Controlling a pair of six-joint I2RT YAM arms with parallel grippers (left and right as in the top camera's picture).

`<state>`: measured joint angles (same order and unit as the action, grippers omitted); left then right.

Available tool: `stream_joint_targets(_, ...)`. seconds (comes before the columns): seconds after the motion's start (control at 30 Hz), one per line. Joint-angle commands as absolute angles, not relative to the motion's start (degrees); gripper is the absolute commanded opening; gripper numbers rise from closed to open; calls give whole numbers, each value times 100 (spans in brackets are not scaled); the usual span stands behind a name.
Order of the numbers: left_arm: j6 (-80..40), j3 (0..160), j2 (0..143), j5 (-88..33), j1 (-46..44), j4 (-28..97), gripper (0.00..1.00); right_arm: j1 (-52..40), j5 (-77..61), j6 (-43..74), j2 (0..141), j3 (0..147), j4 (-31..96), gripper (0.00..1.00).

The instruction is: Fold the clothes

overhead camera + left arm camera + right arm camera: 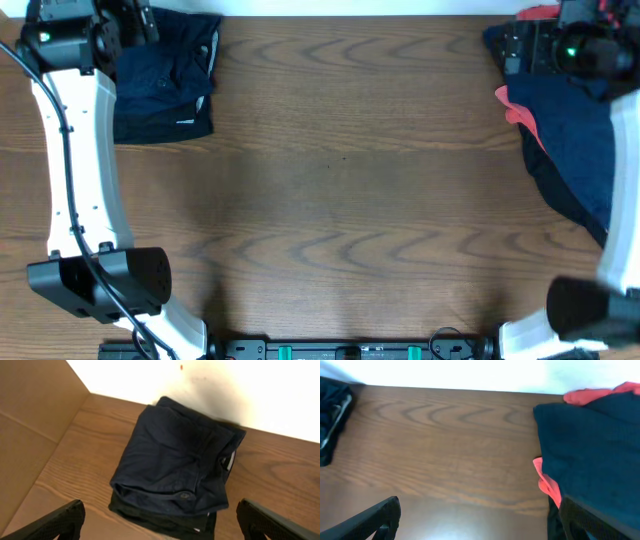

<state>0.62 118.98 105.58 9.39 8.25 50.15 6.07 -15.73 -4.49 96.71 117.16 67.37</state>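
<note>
Folding looks between pieces: folded stack [175,460] of navy shorts sits at far left corner of bench [340,200], left gripper [160,512] above it, fingers spread, holding nothing. At far right corner, right gripper [480,512] hangs by unsorted pile [595,445] (navy over a red piece [547,482]), fingers apart, empty too. Next move prob. needs one layer pinched alone, then dragged to bench centre w/ room to spread.
</note>
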Motion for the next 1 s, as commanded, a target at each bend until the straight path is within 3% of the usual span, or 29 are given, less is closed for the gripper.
stream_joint_targets(0.0, -75, 11911, 10538, 950, 854, 5054, 98, 565, -1525, -521, 9408, 11769, 6987, 99)
stream_joint_targets(0.8, -75, 11911, 10554, 950, 854, 5054, 98, 558, -1369, -523, 9251, 11751, 7323, 99)
stream_joint_targets(0.97, -75, 11911, 10554, 950, 854, 5054, 98, 390, -1304, -580, 8619, 11096, 6547, 99)
